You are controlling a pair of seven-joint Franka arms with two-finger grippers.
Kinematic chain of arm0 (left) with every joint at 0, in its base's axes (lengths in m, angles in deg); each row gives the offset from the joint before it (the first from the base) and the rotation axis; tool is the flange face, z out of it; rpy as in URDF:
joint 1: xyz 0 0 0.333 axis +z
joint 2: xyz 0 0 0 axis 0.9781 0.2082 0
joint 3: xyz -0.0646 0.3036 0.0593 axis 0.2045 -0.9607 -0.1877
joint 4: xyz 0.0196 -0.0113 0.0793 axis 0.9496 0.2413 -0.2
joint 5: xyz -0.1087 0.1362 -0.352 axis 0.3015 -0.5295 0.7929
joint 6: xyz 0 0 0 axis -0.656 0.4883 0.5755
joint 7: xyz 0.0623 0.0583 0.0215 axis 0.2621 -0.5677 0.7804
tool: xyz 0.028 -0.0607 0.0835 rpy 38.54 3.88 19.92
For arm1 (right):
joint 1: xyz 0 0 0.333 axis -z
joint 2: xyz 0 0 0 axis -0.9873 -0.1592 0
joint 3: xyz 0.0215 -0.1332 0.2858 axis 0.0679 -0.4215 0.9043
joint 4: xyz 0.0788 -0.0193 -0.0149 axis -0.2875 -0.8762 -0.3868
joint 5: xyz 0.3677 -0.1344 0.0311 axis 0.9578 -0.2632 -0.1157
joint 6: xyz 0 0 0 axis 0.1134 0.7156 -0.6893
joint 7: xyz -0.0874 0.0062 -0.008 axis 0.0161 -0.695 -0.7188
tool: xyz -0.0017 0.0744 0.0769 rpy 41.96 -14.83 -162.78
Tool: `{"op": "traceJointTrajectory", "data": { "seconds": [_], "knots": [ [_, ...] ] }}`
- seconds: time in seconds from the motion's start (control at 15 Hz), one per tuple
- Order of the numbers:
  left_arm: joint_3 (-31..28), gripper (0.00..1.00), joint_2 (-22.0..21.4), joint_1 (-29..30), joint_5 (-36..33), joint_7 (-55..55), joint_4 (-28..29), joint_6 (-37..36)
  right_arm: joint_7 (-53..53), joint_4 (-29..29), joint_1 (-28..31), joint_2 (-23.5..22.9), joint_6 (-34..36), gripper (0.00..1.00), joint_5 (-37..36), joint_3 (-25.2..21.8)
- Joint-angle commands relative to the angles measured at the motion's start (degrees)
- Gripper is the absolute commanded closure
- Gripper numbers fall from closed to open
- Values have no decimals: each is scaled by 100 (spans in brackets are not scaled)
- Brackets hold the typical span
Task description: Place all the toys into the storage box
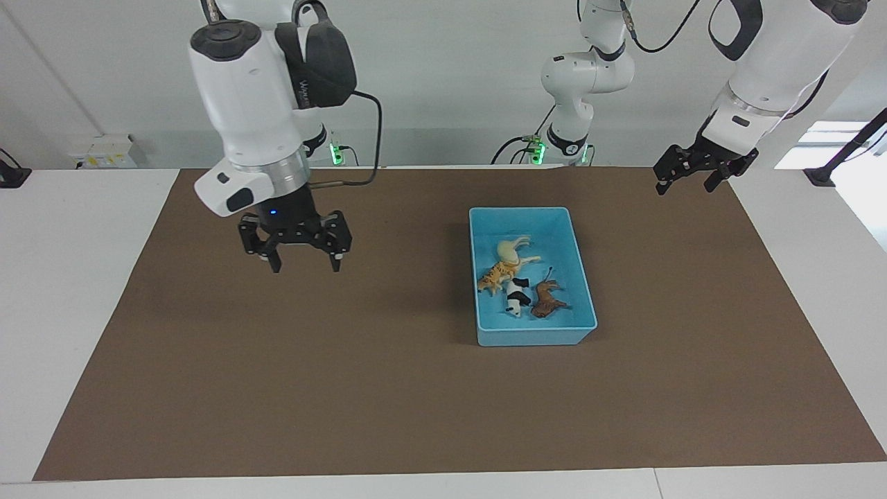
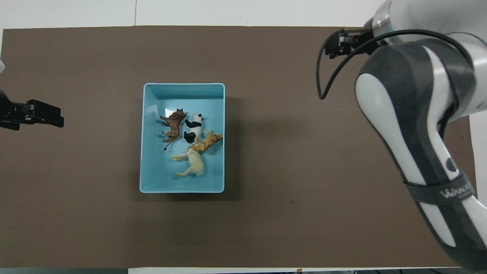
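The light blue storage box [image 1: 533,336] stands on the brown mat, its rim also clear in the overhead view [image 2: 182,85]. All four toys lie inside it: the cream-white horse [image 1: 511,249] [image 2: 194,165], the orange tiger [image 1: 493,276] [image 2: 208,141] against the horse, the panda [image 1: 516,299] [image 2: 194,127] and the brown lion [image 1: 547,299] [image 2: 173,127]. My right gripper [image 1: 303,267] is open and empty, raised over bare mat toward the right arm's end, well away from the box. My left gripper [image 1: 686,181] [image 2: 45,116] is open and empty, waiting over the mat's edge at the left arm's end.
The brown mat [image 1: 388,388] covers most of the white table [image 1: 69,277]. The right arm's forearm [image 2: 414,152] hangs over the mat's end in the overhead view.
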Motion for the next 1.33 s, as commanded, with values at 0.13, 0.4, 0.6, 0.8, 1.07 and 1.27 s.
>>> {"op": "traceJointTrajectory", "data": {
  "seconds": [0.13,0.4,0.6,0.8,1.07,1.27],
  "knots": [
    [-60,0,-84,-19,80,54,90,15,917,-897,822,852,959,0,-13,108],
    [-60,0,-84,-1,80,54,90,15,926,-2261,991,1750,371,0,-84,160],
    [-60,0,-84,16,80,54,90,15,926,-2298,1052,1927,432,0,-347,300],
    [-60,0,-84,16,80,54,90,15,899,-2219,1298,2015,432,0,-356,582],
    [-60,0,-84,16,80,54,90,15,847,-2219,1298,2015,450,0,-330,583],
    [-60,0,-84,25,80,46,90,15,847,-2219,1299,2015,450,0,-321,583]
  ]
}}
